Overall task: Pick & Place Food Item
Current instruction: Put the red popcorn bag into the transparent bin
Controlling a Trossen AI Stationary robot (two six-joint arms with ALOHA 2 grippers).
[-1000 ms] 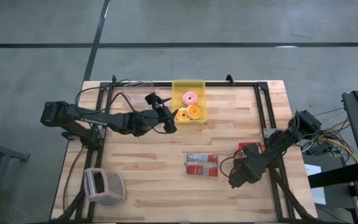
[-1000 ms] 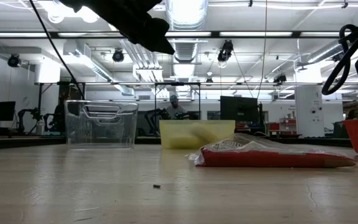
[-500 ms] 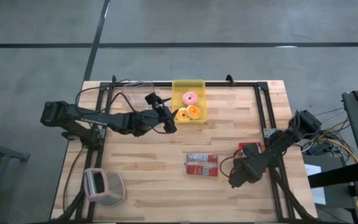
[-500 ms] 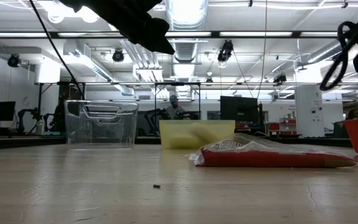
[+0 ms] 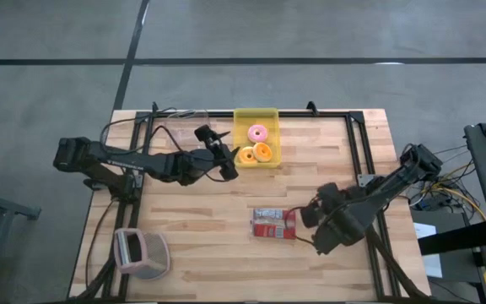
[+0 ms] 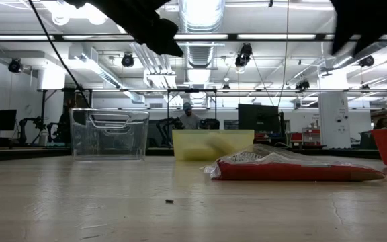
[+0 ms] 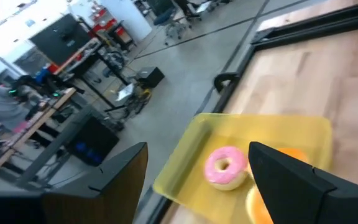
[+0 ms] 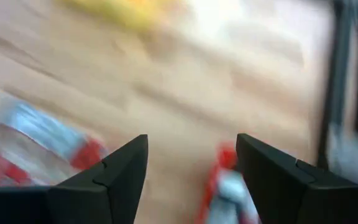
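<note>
Two grippers at work over a wooden table (image 5: 201, 228), both with fingers spread and nothing between them. Left gripper (image 5: 223, 159) poised just beside the yellow tray (image 5: 255, 116) at the table's far edge, fingers wide apart and empty in its wrist view, framing a pink-frosted donut (image 7: 225, 167) in the tray; only a sliver of an orange donut (image 7: 289, 153) visible past one finger. From above, pink donut plain enough, two orange donuts (image 5: 256, 153) partly crowded by the gripper's tip. Right gripper (image 5: 308, 214) well above the table near the end of the red-and-white food packet (image 5: 270, 224) lying flat near mid-table, fingers apart in its wrist view, nothing gripped. Right wrist view heavily smeared beyond the fingers: red, white, blue and yellow patches over blurred wood. Small red bin near the right arm mostly hidden by that arm. Clear bin (image 6: 109, 134) at the far edge sharp at table height, barely discernible from above. Pinkish container (image 5: 142, 252) at the near left corner.
</note>
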